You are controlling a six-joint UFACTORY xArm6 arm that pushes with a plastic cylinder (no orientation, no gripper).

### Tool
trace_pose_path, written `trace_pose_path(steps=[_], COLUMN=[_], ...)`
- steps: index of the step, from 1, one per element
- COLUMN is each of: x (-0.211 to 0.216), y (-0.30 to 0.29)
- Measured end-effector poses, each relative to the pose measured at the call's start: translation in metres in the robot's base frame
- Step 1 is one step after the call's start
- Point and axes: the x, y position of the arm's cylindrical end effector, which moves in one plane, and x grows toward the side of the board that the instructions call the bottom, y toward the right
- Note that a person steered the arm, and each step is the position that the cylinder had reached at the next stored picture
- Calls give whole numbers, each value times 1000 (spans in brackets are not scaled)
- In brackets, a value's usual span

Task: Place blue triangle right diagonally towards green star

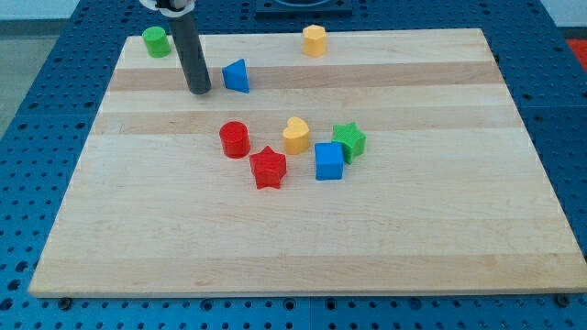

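Resting on the board in the frame's upper left, my tip [199,91] stood just left of the blue triangle [237,76], a bare rod holding nothing.
Right of centre the green star [349,141] touched the blue cube [329,161], beside the yellow heart [295,136], red star [268,168] and red cylinder [235,139].

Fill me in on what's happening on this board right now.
My tip sits just to the view's left of the blue triangle, near the board's top, placed to push it toward the green star. The star lies lower and to the view's right, clustered with a yellow heart, a blue cube, a red star and a red cylinder. A green cylinder and another yellow block stand along the top edge.
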Motion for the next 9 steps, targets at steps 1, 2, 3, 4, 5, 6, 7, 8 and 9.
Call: trace_pose_path(steps=[1,2,3,4,5,6,7,8,9], x=[-6,-14,-14,-14,-14,-14,-14,-14,-19], y=[0,0,4,15,33,46,62,80,90])
